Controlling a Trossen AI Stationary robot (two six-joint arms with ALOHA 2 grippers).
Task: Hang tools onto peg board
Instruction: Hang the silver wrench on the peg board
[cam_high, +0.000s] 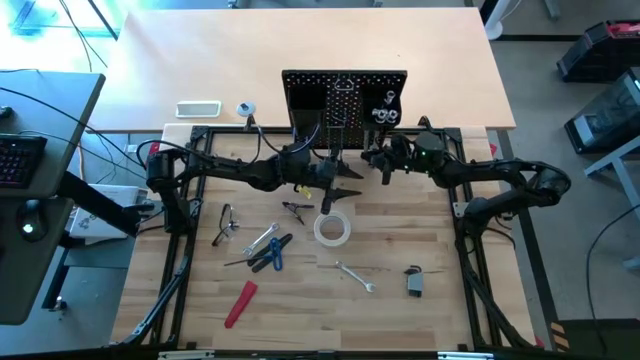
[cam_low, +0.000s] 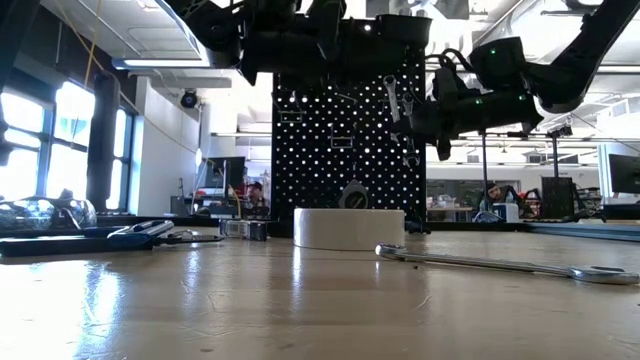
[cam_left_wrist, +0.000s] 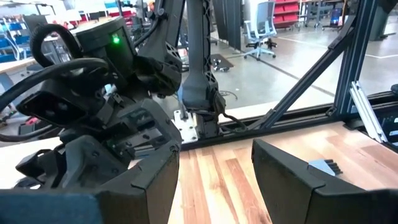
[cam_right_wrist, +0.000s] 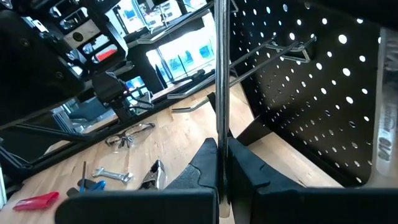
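**Right arm at the peg board with a wrench; left arm beside it, fingers apart**

I see both arms reaching to the middle top of the high view, meeting in front of the peg board (cam_high: 345, 100), which stands upright at the far edge of the tabletop (cam_high: 400, 310).

Right end effector (cam_high: 385, 160): clenched on a thin silver wrench (cam_right_wrist: 219, 93). In the right wrist view the shaft runs straight up from between the closed fingers, close to the perforated panel and a wire hook (cam_right_wrist: 273, 53). Whether wrench and hook touch, I cannot tell.

Left end effector (cam_high: 335, 190): released, fingers apart with nothing between them, hovering just above centre of the high view, over the white tape roll (cam_high: 332, 229).

Still lying on the tabletop, high view:
- safety glasses (cam_high: 225, 222), left of centre
- blue-handled pliers (cam_high: 272, 253), with a silver wrench crossing near them
- small pliers (cam_high: 297, 210), just left of the tape roll
- red-handled tool (cam_high: 240, 303), lower left
- another wrench (cam_high: 355, 276), below centre
- small grey block with dark prongs, lower right
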